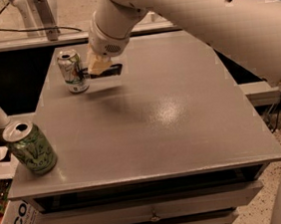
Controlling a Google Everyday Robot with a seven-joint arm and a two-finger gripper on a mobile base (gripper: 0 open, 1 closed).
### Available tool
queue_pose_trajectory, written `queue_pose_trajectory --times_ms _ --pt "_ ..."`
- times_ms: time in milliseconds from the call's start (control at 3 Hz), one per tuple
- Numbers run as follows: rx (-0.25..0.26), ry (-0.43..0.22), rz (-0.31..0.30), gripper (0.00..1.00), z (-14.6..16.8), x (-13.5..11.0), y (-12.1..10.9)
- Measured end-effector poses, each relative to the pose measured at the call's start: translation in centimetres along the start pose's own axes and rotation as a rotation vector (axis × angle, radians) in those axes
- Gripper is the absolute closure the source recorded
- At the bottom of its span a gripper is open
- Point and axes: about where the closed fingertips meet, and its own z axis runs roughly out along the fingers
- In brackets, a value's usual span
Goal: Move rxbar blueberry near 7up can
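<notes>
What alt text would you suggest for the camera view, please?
The robot's gripper holds the dark rxbar blueberry right beside the 7up can at the far side of a grey table. A green can stands at the near left corner.

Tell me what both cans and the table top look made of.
7up can: metal, shiny silver top. Green can: likely the same, silvery rim. Table top: smooth grey, material unclear, soft glare. Gripper sits beside the 7up can, holding the rxbar blueberry.
</notes>
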Motion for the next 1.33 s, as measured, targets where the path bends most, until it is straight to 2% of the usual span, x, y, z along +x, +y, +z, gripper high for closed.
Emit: queue_pose_trajectory --times_ms 667,1000,1333 --pt "-0.013 0.018 -0.007 1.0 3.4 1.0 -0.8" --pt "-0.022 0.024 -0.008 0.84 4.2 1.6 -0.7" --pt "-0.025 0.028 -0.009 0.6 4.5 1.9 -0.6"
